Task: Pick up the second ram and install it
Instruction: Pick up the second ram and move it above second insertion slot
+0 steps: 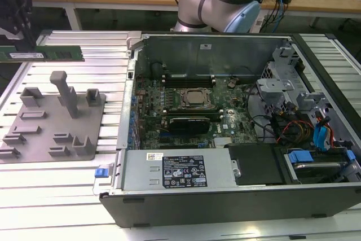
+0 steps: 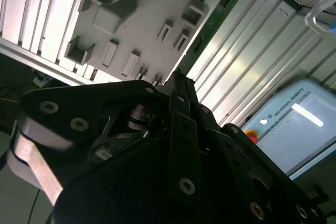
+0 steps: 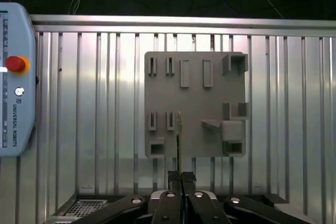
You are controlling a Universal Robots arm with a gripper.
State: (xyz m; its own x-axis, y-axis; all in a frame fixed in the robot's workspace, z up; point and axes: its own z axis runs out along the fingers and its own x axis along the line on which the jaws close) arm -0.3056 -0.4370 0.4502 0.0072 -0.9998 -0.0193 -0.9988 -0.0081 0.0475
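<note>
The second ram (image 1: 51, 55), a narrow green board, hangs level in the air at the exterior view's far left, above the ribbed metal table. My gripper (image 1: 12, 42) is shut on it near the middle. In the first wrist view the stick (image 3: 179, 137) shows edge-on, rising from the closed fingertips of the gripper (image 3: 180, 178) over the grey holder tray (image 3: 210, 98). The second wrist view has the green stick (image 2: 212, 27) reaching out from the gripper (image 2: 177, 80) past the tray's corner. The motherboard (image 1: 169, 103) with its black memory slots (image 1: 189, 77) lies in the open computer case.
The open case (image 1: 225, 196) takes the exterior view's middle and right, with a power supply along its near side and drive bays with blue tabs at the right. The arm's base (image 1: 217, 4) stands behind it. A teach pendant (image 3: 13, 77) lies on the table beside the tray.
</note>
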